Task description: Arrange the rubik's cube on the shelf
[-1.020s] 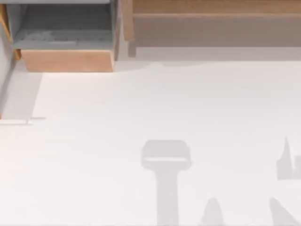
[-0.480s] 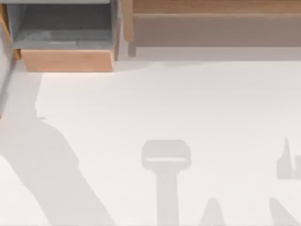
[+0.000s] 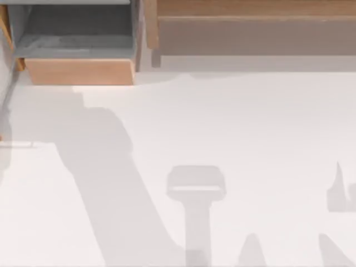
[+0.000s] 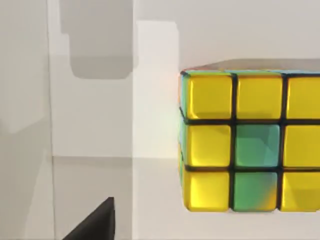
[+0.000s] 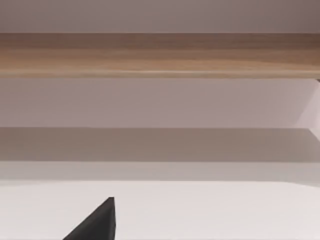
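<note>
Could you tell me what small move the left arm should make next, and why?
Probably ease the left arm closer to the rubik's cube and centre on it before any grasp. In the left wrist view the cube rests on the white table, uncovered and off to one side of the picture, so it looks ungripped. The shelf waits at the far edge.

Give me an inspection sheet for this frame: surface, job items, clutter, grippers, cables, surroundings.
Surface: plain white table, crossed by grey shadows, the broadest on its left half in the top view.
Job's things: multicoloured rubik's cube, mostly yellow squares with some green, sits on a white surface in the left wrist view. Long light-brown wooden shelf with taupe-grey front panel runs along the table's far edge at right; no cube on the part in view.
Clutter: grey box-like compartment with light wood front, far left.
Grippers: one dark fingertip in the left wrist view, another in the right wrist view; state cannot be told.
Cables: nothing seen.
Surroundings: nothing seen.
</note>
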You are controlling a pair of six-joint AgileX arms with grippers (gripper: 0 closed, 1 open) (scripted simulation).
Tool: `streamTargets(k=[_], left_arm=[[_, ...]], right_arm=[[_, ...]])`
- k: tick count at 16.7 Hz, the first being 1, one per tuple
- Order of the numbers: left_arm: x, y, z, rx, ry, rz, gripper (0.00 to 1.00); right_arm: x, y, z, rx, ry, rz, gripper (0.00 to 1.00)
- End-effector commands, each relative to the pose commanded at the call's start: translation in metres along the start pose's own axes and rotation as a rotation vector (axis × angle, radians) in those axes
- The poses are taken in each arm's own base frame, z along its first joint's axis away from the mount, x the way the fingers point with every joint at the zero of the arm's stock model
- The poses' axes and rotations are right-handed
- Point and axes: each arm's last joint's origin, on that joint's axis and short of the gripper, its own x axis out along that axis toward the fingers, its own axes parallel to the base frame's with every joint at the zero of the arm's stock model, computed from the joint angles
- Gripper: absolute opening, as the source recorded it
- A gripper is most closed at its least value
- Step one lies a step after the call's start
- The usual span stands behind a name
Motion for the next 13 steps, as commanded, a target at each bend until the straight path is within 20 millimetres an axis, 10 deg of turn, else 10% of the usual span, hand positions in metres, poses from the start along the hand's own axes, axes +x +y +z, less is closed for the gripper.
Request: streamTargets(k=[8, 13], left_arm=[[0.003, -0.001, -0.001, -0.01, 0.026, -0.006, 1.0], [-0.043, 0.016, -0.02, -0.009, 0.027, -0.004, 1.0]], right_arm=[[0.0, 0.0, 0.0, 0.0, 0.0, 0.0, 1.0], [0.0, 0.0, 0.0, 0.0, 0.0, 0.0, 1.0]])
